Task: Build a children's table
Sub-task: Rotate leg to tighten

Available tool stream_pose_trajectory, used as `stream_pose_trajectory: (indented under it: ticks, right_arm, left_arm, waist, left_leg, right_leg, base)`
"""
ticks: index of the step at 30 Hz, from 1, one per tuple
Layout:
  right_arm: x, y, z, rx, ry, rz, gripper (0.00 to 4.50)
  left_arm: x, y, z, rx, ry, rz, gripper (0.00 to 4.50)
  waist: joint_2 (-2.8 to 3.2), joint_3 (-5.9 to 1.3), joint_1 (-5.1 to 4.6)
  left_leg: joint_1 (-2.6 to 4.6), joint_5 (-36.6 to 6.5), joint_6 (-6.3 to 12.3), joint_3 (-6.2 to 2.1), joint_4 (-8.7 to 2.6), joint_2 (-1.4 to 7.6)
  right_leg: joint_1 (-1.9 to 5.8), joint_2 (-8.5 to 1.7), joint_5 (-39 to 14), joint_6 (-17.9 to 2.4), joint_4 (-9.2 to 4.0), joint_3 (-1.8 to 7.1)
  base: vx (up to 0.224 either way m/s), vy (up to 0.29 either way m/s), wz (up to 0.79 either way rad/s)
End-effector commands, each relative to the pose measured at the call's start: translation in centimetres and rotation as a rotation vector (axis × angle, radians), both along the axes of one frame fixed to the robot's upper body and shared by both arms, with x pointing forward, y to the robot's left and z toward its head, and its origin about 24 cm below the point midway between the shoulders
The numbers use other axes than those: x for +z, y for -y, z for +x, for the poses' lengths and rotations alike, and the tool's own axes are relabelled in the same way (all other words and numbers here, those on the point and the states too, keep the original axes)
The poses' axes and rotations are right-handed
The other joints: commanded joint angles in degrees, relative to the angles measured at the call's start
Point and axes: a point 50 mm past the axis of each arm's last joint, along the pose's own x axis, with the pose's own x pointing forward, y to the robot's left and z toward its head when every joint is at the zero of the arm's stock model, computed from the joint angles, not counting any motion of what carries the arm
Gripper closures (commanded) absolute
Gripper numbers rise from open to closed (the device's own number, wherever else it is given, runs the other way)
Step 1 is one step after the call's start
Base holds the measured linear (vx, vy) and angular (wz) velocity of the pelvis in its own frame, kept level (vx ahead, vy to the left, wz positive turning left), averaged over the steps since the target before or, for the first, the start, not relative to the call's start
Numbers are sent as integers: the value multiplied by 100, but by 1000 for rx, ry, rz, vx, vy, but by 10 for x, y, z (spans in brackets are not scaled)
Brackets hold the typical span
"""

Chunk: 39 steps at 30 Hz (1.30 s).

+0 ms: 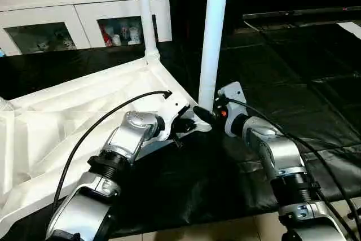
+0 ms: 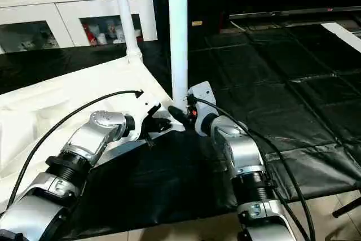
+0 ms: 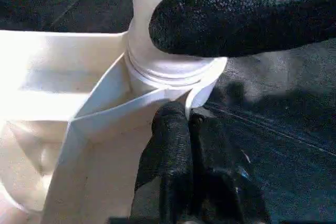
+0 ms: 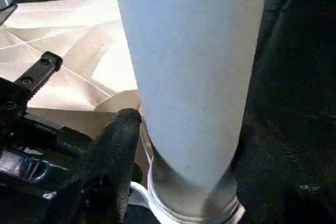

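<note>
The upturned table top (image 1: 73,111) carries two upright legs (image 1: 213,38). At its near corner, the clenched left gripper (image 1: 181,123) presses; the right gripper (image 1: 204,112) brackets one leg, grip uncertain.

Bright indoor light glares off the white tabletop (image 1: 67,111), the dark mat (image 1: 293,94) stays dim, wrist views soft.

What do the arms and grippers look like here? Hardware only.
Both forearms are silver metal with black ribbed collars near the wrist. A black cable arcs along the left arm; another trails down the right arm. White brackets sit at the wrists. The left gripper and right gripper have black textured fingers; a small red light shows at the right wrist.
</note>
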Motion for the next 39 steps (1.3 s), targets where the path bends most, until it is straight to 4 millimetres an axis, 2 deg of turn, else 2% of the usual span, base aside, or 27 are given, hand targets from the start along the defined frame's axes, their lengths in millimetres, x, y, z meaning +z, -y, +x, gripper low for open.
stream_pose_trajectory:
  ticks: [1, 4, 9, 14, 34, 35, 36, 37, 38, 39]
  right_arm:
    - [-1, -33, -14, 195, -12, 81, 129]
    - [-1, -22, -19, 257, -4, 86, 97]
    - [-1, -22, -19, 257, -4, 86, 47]
    - [-1, -22, -19, 257, -4, 86, 3]
    - [-1, -22, -19, 257, -4, 86, 3]
    - [4, 7, -29, 502, -5, 26, 3]
    - [9, 27, -35, 656, -28, -25, 3]
    - [11, 37, -38, 733, -47, -53, 3]
    - [14, 46, -41, 793, -66, -77, 3]
    - [14, 46, -41, 793, -66, -77, 3]
  left_arm:
    - [17, 15, -3, -117, 74, -61, 450]
    - [14, 5, -5, -162, 70, -34, 450]
    - [14, 5, -5, -162, 70, -34, 450]
    - [14, 5, -5, -162, 70, -34, 450]
    - [14, 5, -5, -162, 70, -34, 450]
    - [13, -10, -19, -411, 47, 41, 450]
    - [11, -20, -30, -574, 9, 98, 450]
    - [10, -25, -35, -657, -15, 127, 450]
    - [9, -29, -40, -721, -36, 151, 450]
    - [9, -29, -40, -721, -36, 151, 450]
  waist:
    - [-67, -389, 44]
    - [-46, -392, 42]
    - [-48, -379, 76]
    - [-44, -389, 94]
    - [-46, -386, 98]
    - [-49, -387, 99]
    - [-95, -412, 144]
    - [-75, -405, 167]
    - [-56, -369, 163]
    - [-73, -370, 188]
  left_leg:
    - [-54, -543, 567, 22, -327, 44]
    - [-50, -565, 584, 18, -331, 54]
    - [-36, -653, 476, 23, -346, 64]
    - [-38, -571, 463, 20, -343, 68]
    - [-41, -580, 461, 22, -343, 63]
    - [-44, -585, 471, 20, -342, 61]
    - [-21, -728, 591, -4, -349, 84]
    - [-17, -731, 668, 4, -329, 102]
    - [-51, -732, 783, 33, -322, 113]
    - [-47, -700, 828, 54, -306, 110]
  right_leg:
    - [422, -284, -1103, -1157, -339, 261]
    - [426, -283, -1026, -1158, -334, 267]
    - [415, -288, -1153, -1162, -339, 273]
    - [413, -289, -1037, -1167, -323, 279]
    - [412, -290, -1070, -1149, -330, 278]
    - [417, -289, -1067, -1147, -332, 274]
    - [473, -271, -1120, -1107, -316, 266]
    - [462, -261, -1028, -1140, -296, 278]
    - [416, -281, -925, -1225, -282, 289]
    - [409, -293, -897, -1277, -284, 299]
  base:
    - [0, 0, 0]
    - [0, 0, 0]
    - [0, 0, 0]
    - [0, 0, 0]
    - [0, 0, 0]
    - [0, 0, 0]
    - [0, 0, 0]
    - [0, 0, 0]
    - [0, 0, 0]
    - [0, 0, 0]
